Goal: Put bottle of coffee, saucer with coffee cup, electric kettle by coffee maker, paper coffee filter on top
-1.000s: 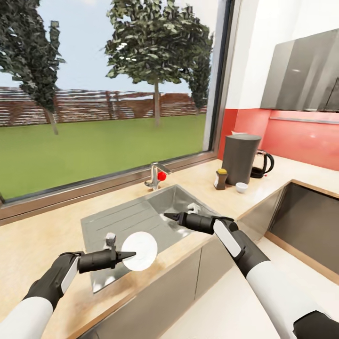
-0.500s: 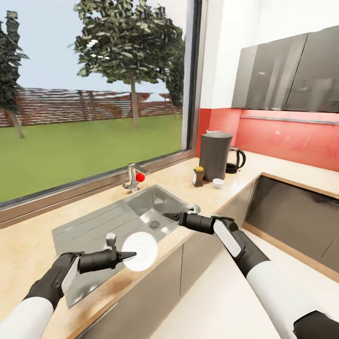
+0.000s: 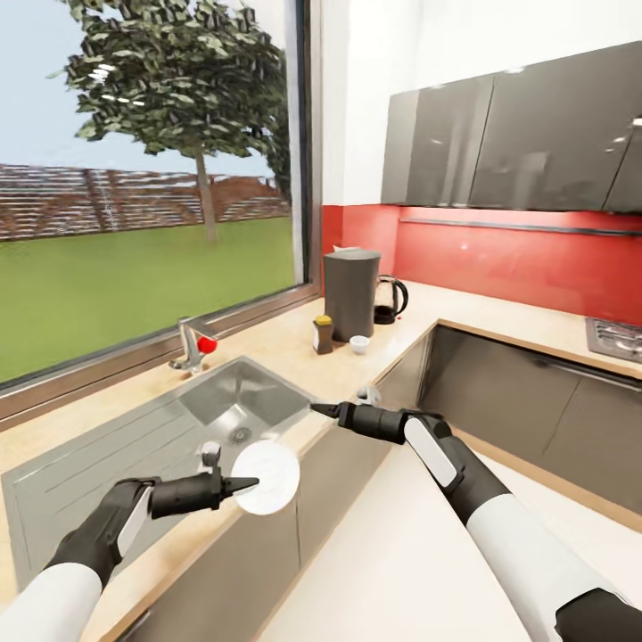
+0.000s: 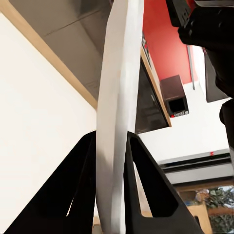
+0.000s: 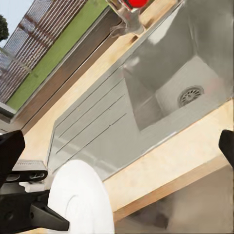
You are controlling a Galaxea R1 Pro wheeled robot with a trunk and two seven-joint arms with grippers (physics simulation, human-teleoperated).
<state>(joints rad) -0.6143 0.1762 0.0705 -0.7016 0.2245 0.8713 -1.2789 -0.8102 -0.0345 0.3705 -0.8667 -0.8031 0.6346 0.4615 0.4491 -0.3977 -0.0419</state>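
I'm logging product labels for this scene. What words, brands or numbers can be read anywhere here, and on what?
No text can be read in these pictures.
Bottle of coffee: pale label, too small to read.
Dark appliance in the left wrist view: a small strip with red marks, too blurred to read.
Coffee maker, electric kettle, saucer: no print visible.

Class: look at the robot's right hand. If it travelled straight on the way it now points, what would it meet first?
The right hand aims left over the countertop edge; it would probably reach the sink first, though depth is unclear.
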